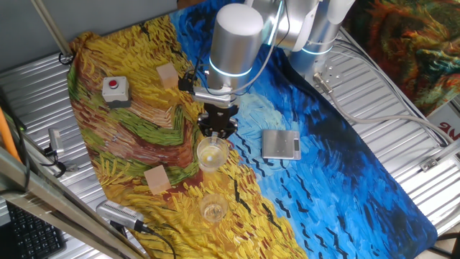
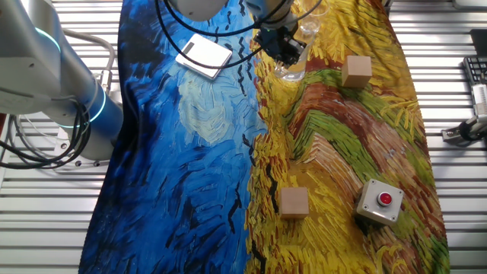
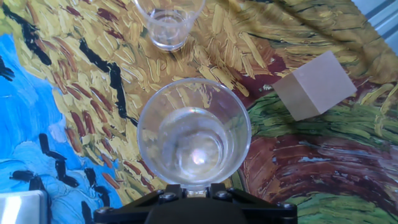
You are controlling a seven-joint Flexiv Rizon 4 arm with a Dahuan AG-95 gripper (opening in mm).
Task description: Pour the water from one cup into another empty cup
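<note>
The taller clear tumbler [image 1: 210, 153] stands upright on the yellow part of the cloth, with glints of water [image 3: 193, 149] at its bottom. My gripper [image 1: 217, 131] is right over its far rim. In the hand view the gripper [image 3: 189, 186] is closed on the wall of the tumbler [image 3: 194, 134]. The shorter clear cup [image 1: 213, 208] stands apart, nearer the table's front edge, at the top of the hand view [image 3: 168, 22]. In the other fixed view the gripper [image 2: 280, 47] hides part of the tumbler [image 2: 291, 70], and the small cup [image 2: 310, 27] is behind it.
A wooden cube [image 1: 157, 178] lies left of the two cups, but to their right in the hand view [image 3: 314, 84]. A second cube [image 1: 167, 75] and a red-button box [image 1: 115, 90] lie farther back. A silver scale [image 1: 280, 144] sits on the blue cloth. A black and silver tool [image 1: 118, 214] lies at the cloth's front corner.
</note>
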